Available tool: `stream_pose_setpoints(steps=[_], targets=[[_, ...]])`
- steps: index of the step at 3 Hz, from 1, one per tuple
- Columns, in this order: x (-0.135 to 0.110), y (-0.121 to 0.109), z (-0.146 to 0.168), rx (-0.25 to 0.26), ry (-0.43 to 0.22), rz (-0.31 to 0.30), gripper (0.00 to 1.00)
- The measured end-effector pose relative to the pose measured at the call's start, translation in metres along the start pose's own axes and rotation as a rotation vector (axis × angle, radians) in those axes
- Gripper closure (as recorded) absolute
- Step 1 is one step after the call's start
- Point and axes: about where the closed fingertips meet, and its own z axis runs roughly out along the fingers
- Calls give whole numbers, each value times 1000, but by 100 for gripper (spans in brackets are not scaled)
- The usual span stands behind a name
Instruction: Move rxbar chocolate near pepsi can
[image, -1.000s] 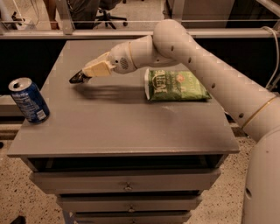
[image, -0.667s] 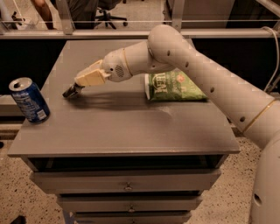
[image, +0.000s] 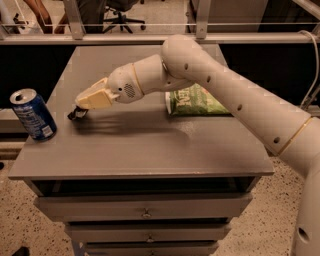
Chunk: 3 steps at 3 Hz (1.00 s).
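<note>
We start with the grey table (image: 150, 150), a flat top over a stack of drawers (image: 145, 212). Across it reaches the white arm (image: 225, 85), coming in from the right and bending down toward the left edge. Behind the arm lies the green snack bag (image: 197, 102), flat on the far right of the top. The pepsi can (image: 33, 115) stands upright at the left edge. The gripper (image: 80, 111) sits low over the table just to the right of the can, pinched onto the rxbar chocolate (image: 75, 115), which shows only as a small dark end poking out at its tip. We cannot tell whether that end already touches the surface.

We judge the carry to be nearly done: the bar is near the can, though still apart from it. The next move calls for settling the bar onto the top, letting go, and drawing back without nudging the can.

Against the view a second ago, the gripper and bar have travelled left and downward, from nearer the middle of the table to beside the can. The can and the bag lie as they did.
</note>
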Motion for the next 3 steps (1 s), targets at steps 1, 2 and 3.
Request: stream_pose_setpoints(steps=[1,2,3], targets=[[0,14,10,-41,-7,1,100],[0,19,18,-65,1,8,74],[1,20,21,-70,5,14,51]])
